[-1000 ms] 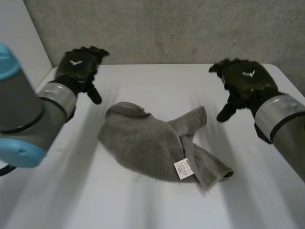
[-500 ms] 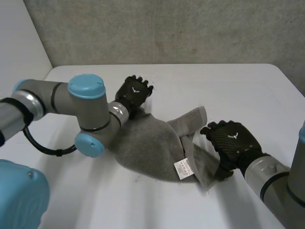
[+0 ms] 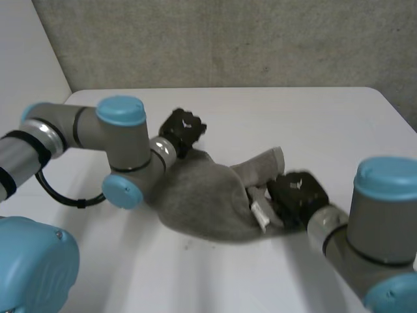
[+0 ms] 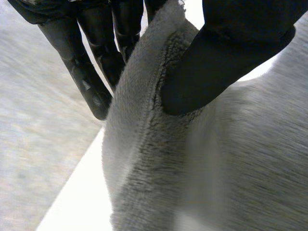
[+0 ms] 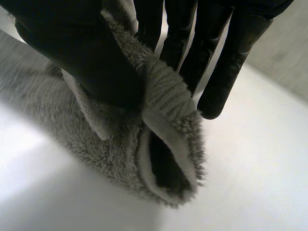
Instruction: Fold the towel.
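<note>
A grey towel [image 3: 202, 199] lies crumpled in the middle of the white table [image 3: 260, 111], a white label [image 3: 260, 214] showing near its right end. My left hand [image 3: 182, 128] is at the towel's far left edge. In the left wrist view the thumb [image 4: 216, 62] and fingers [image 4: 86, 72] pinch a hemmed fold of the towel [image 4: 144, 144]. My right hand [image 3: 296, 195] sits on the towel's near right end. The right wrist view shows its thumb [image 5: 91, 62] and fingers [image 5: 221, 62] pinching a bunched fold of the towel [image 5: 163, 110].
A grey wall [image 3: 228, 39] runs behind the table's far edge. Bare table surface lies at the far right [image 3: 352, 130] and along the near edge [image 3: 163, 280]. My left arm [image 3: 98, 150] reaches across the left side of the table.
Both hands have come down from above the table onto the towel and closed on it. The towel's right end has been pulled in toward the middle.
</note>
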Motion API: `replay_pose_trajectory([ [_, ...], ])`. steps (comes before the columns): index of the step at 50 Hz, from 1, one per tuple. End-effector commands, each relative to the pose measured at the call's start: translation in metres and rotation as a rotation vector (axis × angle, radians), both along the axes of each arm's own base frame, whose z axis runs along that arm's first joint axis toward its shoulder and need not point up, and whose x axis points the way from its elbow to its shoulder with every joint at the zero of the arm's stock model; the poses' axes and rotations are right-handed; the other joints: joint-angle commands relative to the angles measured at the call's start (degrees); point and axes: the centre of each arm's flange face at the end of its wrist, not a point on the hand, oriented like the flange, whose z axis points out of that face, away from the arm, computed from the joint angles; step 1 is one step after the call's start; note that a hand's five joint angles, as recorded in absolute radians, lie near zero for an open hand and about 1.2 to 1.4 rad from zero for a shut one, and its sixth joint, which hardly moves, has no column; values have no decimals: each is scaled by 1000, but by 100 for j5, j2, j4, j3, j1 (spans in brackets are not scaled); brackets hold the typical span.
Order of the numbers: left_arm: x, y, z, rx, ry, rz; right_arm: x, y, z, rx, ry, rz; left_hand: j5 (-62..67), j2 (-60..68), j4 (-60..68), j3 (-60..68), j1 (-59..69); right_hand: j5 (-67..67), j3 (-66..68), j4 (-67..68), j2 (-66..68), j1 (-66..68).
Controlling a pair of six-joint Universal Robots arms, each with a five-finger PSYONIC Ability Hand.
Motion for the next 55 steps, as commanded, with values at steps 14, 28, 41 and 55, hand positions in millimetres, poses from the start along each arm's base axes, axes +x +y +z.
replay_pose_trajectory([
  [14,95,-26,280,-477,665,272,1,-89,220,-648,-350,-189,1200,1114,1119,1124,1353,1512,1316,1240,1301,2639],
  [28,122,4,87,242,406,404,-5,-104,89,-17,-221,-113,1200,1114,1119,1124,1353,1512,1316,1240,1301,2639],
  [41,136,54,65,327,361,406,-37,-100,60,161,-137,-152,1200,1114,1119,1124,1353,-2216,-2412,-2488,-2427,-1089],
  [55,147,87,112,205,428,375,-51,-66,65,75,-157,-164,1200,1114,1119,1124,1353,-3039,-3235,-3311,-3250,-1912],
])
